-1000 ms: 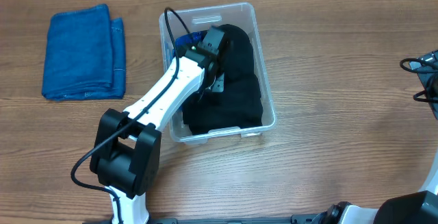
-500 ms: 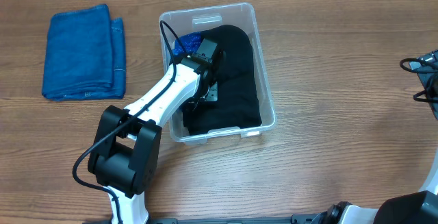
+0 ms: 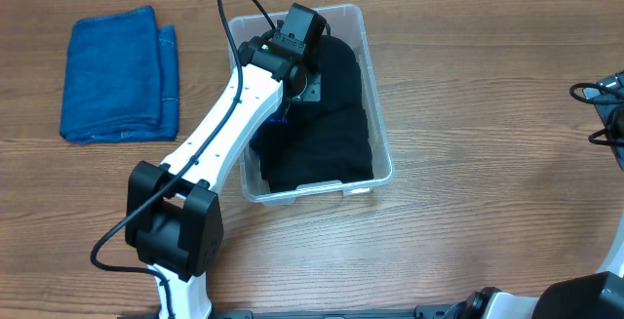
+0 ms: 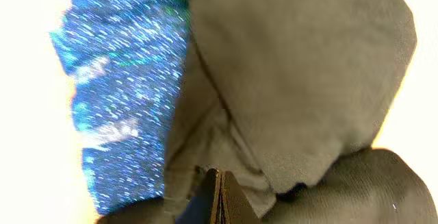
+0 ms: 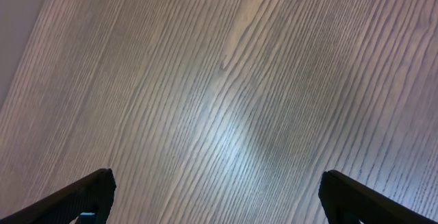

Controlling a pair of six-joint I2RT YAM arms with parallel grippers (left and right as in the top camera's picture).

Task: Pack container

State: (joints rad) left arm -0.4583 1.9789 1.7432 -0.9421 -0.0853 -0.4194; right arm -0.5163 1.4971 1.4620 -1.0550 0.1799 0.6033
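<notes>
The clear plastic container (image 3: 384, 153) stands at the table's middle. A black cloth (image 3: 336, 134) fills most of it, and a blue cloth (image 3: 283, 116) peeks out underneath at its left side. My left gripper (image 3: 308, 83) hangs over the far left part of the container. In the left wrist view its fingers (image 4: 215, 186) are pressed together with nothing seen between them, just above the black cloth (image 4: 301, 80) and beside the blue cloth (image 4: 123, 94). My right gripper (image 5: 219, 196) is open and empty over bare wood.
A folded blue towel (image 3: 119, 73) lies on the table at the far left. The right arm's gripper and cables (image 3: 606, 99) sit at the right edge. The left arm's base (image 3: 175, 231) stands in front of the container.
My left arm has lifted and swung toward the container's far end. The black cloth stays in the container.
</notes>
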